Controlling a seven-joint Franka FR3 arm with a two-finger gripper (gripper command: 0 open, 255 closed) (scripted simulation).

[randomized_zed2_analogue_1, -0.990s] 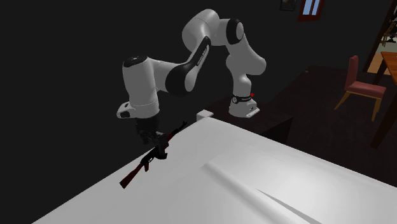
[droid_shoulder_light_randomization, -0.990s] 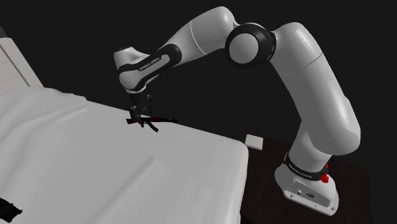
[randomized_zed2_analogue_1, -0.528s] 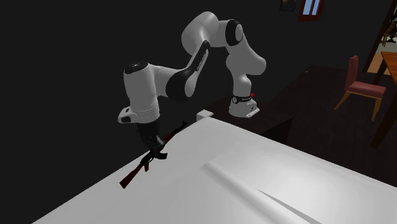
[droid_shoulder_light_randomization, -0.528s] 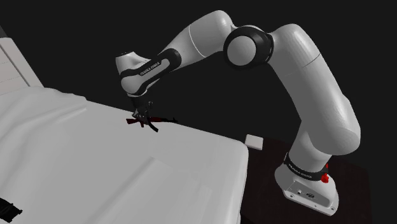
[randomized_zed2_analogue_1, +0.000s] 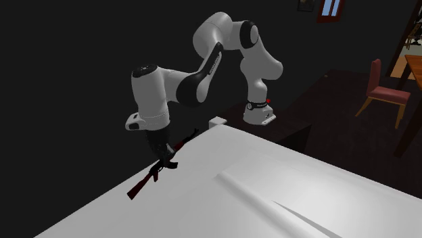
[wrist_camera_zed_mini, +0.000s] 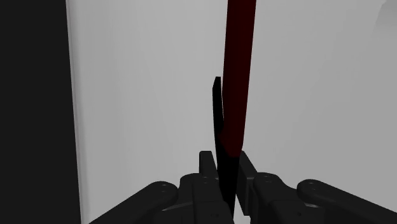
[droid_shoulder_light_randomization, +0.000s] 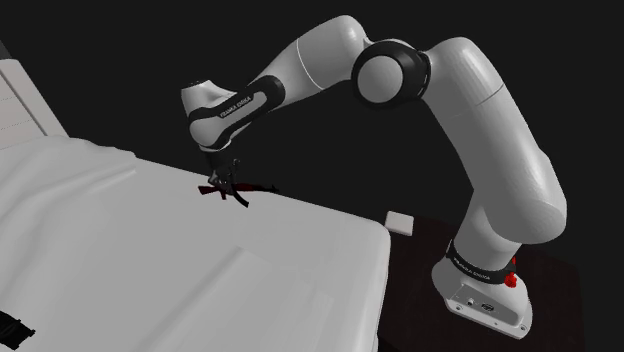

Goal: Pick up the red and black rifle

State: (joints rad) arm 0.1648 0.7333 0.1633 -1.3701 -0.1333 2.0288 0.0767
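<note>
Tho in hand (wrist_camera_zed_mini: 229, 173), rifle (wrist_camera_zed_mini: 238, 76) along edge (wrist_camera_zed_mini: 72, 114)

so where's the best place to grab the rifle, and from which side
Around its middle, from straight above. The rifle is held at the edge of the white surface, long and thin, so a grip across its narrow width near the balance point should lift it level. The gripper clasps it there.

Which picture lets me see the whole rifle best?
The second exterior view: the rifle shows full length against the white surface. The shoulder view shows it small, partly under the claw. The wrist view shows a red and black stretch clasped by the claw.
</note>
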